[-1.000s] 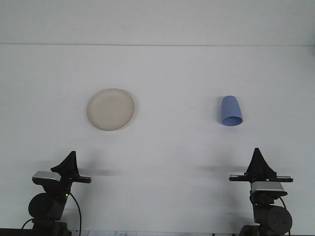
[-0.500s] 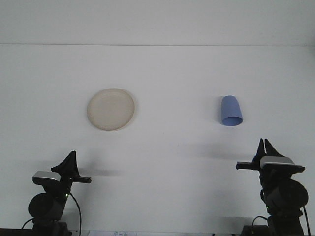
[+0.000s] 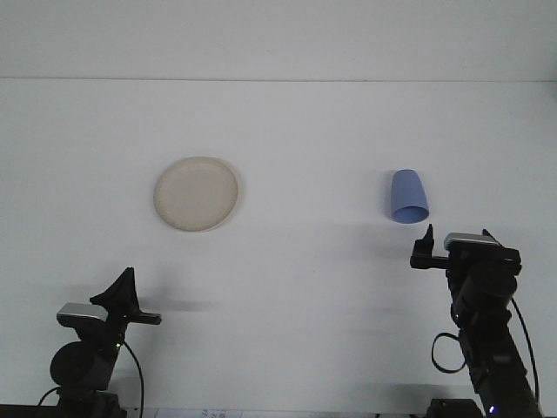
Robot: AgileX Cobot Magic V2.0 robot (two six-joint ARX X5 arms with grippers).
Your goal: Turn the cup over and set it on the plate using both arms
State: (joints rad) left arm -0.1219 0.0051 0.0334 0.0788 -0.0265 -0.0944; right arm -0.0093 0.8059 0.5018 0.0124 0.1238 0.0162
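Blue cup [image 3: 408, 197] seen lying on side on white tabletop [image 3: 313, 131], right of centre, rim toward camera. Cream plate [image 3: 197, 193] placed well apart to left, nothing on it. Right end effector [image 3: 455, 237] positioned just below cup, not touching; fingers spread apart, released. Left end effector [image 3: 127, 280] held low at near-left edge, fingers pressed together, nothing grasped.

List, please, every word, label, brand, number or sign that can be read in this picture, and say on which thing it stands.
None can be read.
The blue cup, the cream plate and the white table bear no print.
The left gripper and right gripper show no legible label.
Faint marks at the bottom edge are too small to read.
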